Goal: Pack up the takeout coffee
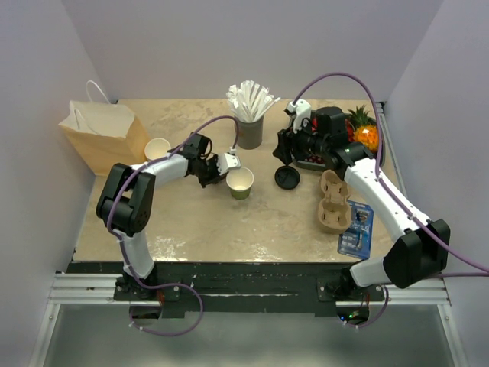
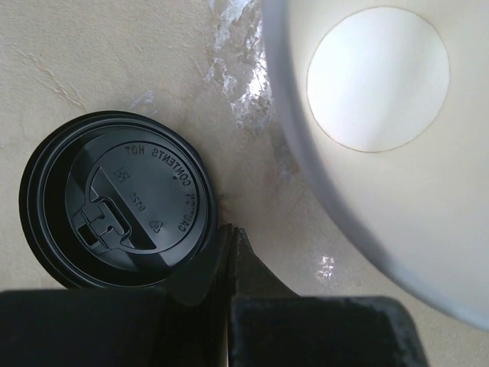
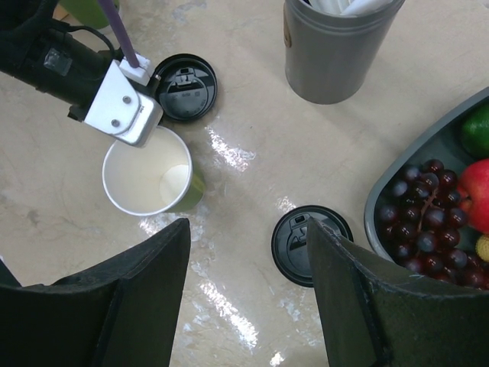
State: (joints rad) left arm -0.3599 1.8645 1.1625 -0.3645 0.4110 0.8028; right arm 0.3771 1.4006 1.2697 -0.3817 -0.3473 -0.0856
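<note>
Left tool (image 2: 231, 252) sits low over the worktop (image 2: 114, 61) with its fingers pressed together, in the gap between the lid (image 2: 118, 202) and the cup (image 2: 367, 84); nothing shows between the fingers; one finger overlaps the lid's rim in the wrist view, and I cannot tell whether it touches it.

Nearest on the right side lies a blue packet (image 1: 356, 229); just behind it is a cardboard carrier (image 1: 334, 200); both are well apart from the cup.

The cup stands upright about mid-worktop, green outside, white and empty inside, with no lid on it; the lid lies flat just beside it, not touching, underside up.

To the cup's right a second lid (image 3: 309, 245) lies flat on the worktop, near the fruit tray (image 3: 397, 176); the right tool (image 3: 246, 252) hangs over it with its fingers wide apart and nothing between them but the lid below.

Further back, a grey holder (image 1: 250, 131) of white straws stands upright; the tray holds dark grapes (image 3: 428, 222) and other fruit, at the far right; at the far left a paper bag (image 1: 103, 134) stands with another cup (image 1: 157, 147) just beside it.
</note>
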